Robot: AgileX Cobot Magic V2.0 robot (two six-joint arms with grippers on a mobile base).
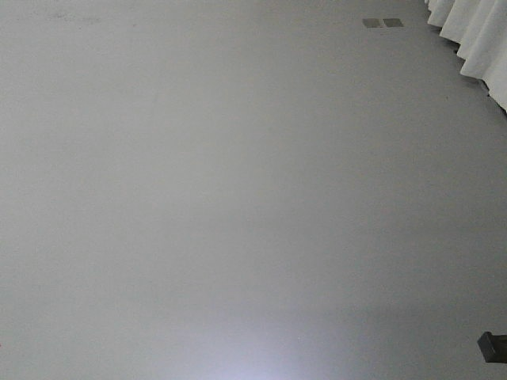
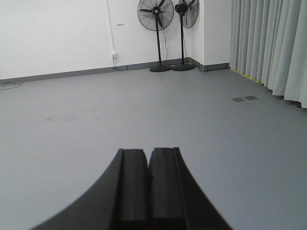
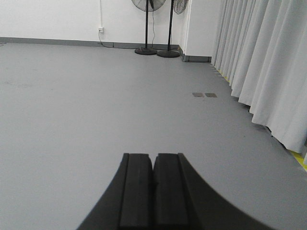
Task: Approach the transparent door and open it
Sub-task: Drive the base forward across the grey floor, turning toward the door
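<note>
- The left gripper [image 2: 148,158] sits low in its wrist view, its two black fingers pressed together with nothing between them.
- The right gripper [image 3: 153,160] looks the same: fingers closed flat against each other, holding nothing.
- A bare grey floor [image 1: 238,198] fills the front view and stretches ahead of both wrist cameras.
- At the floor's far edge stands a white wall [image 2: 53,33] with a grey skirting strip.
- Two black pedestal fans [image 2: 156,33] stand side by side against that wall, near the far right corner.
- Two small dark floor plates [image 2: 244,98] lie flush in the floor, close to its right edge.
- Pale pleated curtains [image 3: 268,67] hang along the floor's right edge, reaching down to it.
- A small dark block [image 1: 493,346] pokes in at the front view's bottom right corner; what it is cannot be told.
- The transparent door shows in none of the views, so its place cannot be told.
</note>
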